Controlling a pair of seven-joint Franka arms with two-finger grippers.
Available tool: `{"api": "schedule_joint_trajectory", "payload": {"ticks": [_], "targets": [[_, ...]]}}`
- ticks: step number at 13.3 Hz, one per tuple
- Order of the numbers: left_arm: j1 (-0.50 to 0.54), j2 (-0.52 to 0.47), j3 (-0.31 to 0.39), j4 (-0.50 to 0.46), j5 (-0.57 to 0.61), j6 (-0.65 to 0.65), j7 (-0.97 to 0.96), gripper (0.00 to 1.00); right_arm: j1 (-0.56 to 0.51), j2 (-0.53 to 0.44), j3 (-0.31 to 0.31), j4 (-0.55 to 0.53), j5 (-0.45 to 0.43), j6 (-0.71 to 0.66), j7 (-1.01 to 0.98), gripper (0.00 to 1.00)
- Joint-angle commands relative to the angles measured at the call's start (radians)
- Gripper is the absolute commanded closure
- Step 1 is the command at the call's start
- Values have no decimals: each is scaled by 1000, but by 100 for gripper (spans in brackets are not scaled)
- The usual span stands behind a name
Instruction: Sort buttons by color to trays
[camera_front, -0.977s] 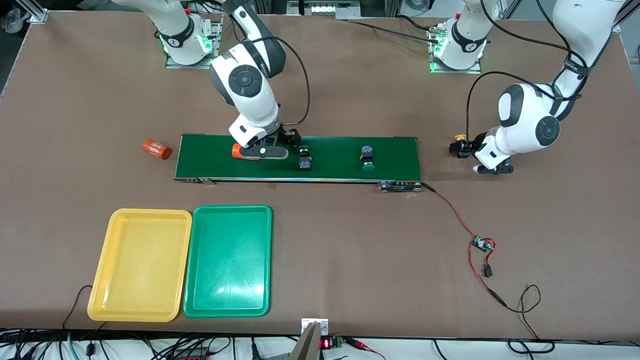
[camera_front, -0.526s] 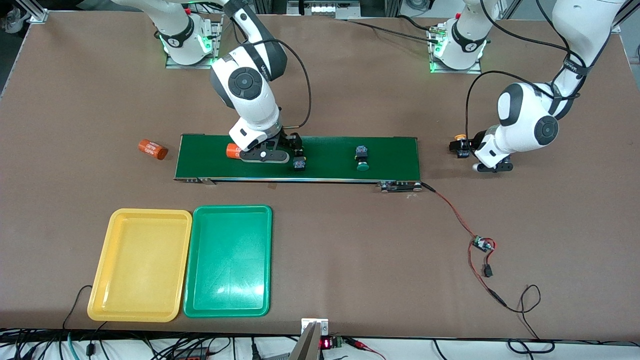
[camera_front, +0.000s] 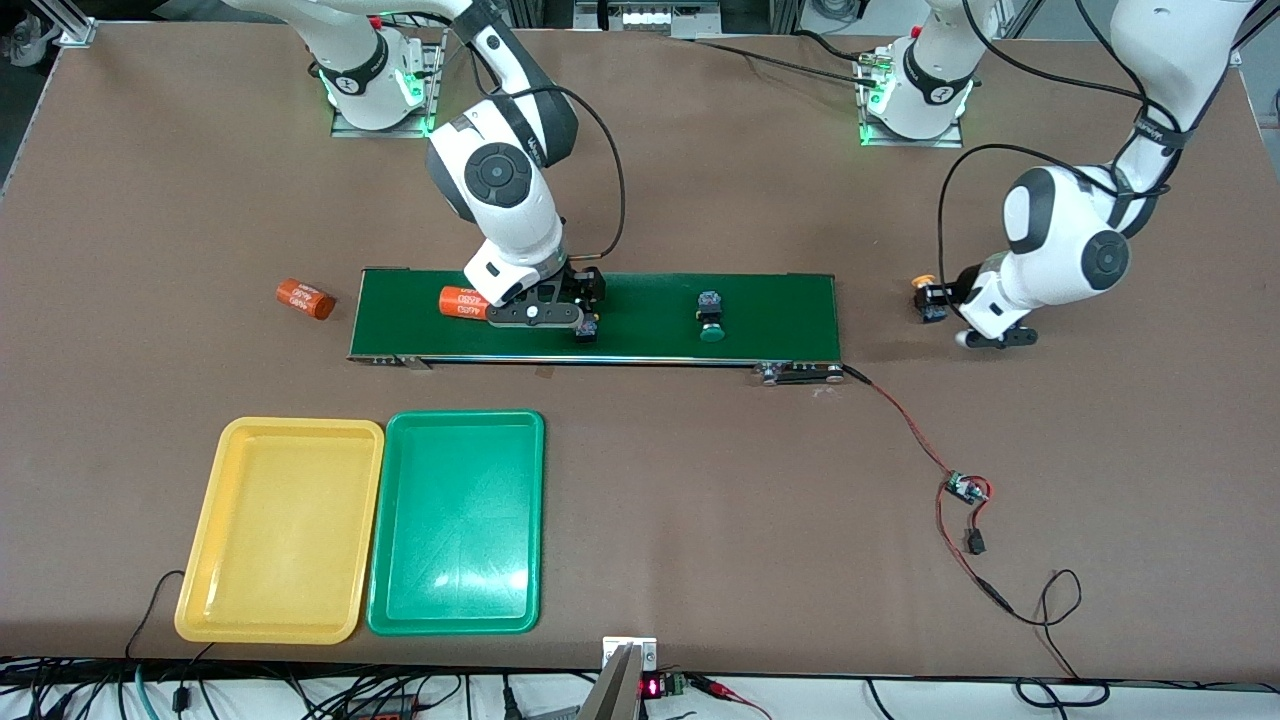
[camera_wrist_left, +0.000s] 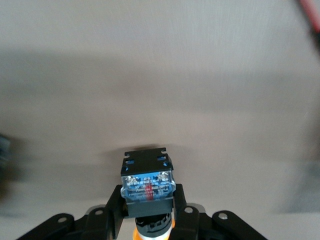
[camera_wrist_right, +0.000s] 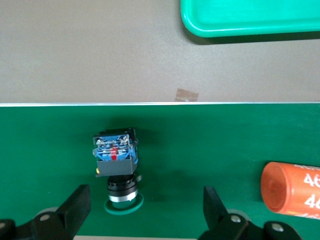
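Note:
My left gripper (camera_front: 942, 306) is shut on a yellow-capped button (camera_front: 928, 296), low over the bare table just off the belt's end toward the left arm. In the left wrist view its black-and-blue body (camera_wrist_left: 147, 179) sits clamped between both fingers (camera_wrist_left: 114, 206), and the gripper (camera_wrist_left: 148, 204) hides most of the yellow cap. My right gripper (camera_front: 540, 318) hangs open over the belt. A green-capped button (camera_wrist_right: 115, 159) lies between its spread fingers (camera_wrist_right: 75, 207), touching neither. Another green-capped button (camera_front: 711, 318) lies farther along the belt. The yellow tray (camera_front: 280, 530) and green tray (camera_front: 460, 520) sit empty nearer the camera.
The dark-green conveyor belt (camera_front: 780, 300) runs across the table's middle. One orange cylinder (camera_front: 463, 302) lies on it beside my right gripper, another (camera_front: 304, 298) on the table past the belt's end. A small circuit board (camera_front: 965, 489) on red-black wires lies toward the left arm's end.
My left gripper has shut on the yellow-capped button and shifted slightly with it. The belt's buttons and cylinder have drifted toward the right arm's end. The right gripper has moved a little.

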Motion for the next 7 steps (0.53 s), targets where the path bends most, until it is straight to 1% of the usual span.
{"api": "schedule_joint_trajectory", "payload": {"ticks": [1, 3, 4, 6, 7], "targets": [[-8, -56, 8, 128, 12, -138, -18, 99, 17, 27, -10, 21, -4, -6, -43, 0], [-71, -56, 7, 263, 12, -270, -74, 100, 17, 35, -10, 21, -2, -6, -87, 0], [-105, -56, 7, 308, 12, -318, -75, 100, 17, 38, -10, 21, -1, -3, -87, 0], [-198, -59, -2, 325, 11, -332, -86, 100, 17, 47, -10, 19, -2, -2, -87, 0], [-252, -58, -1, 325, 3, -331, -141, 100, 17, 55, -10, 18, -4, -2, -87, 0]]}}
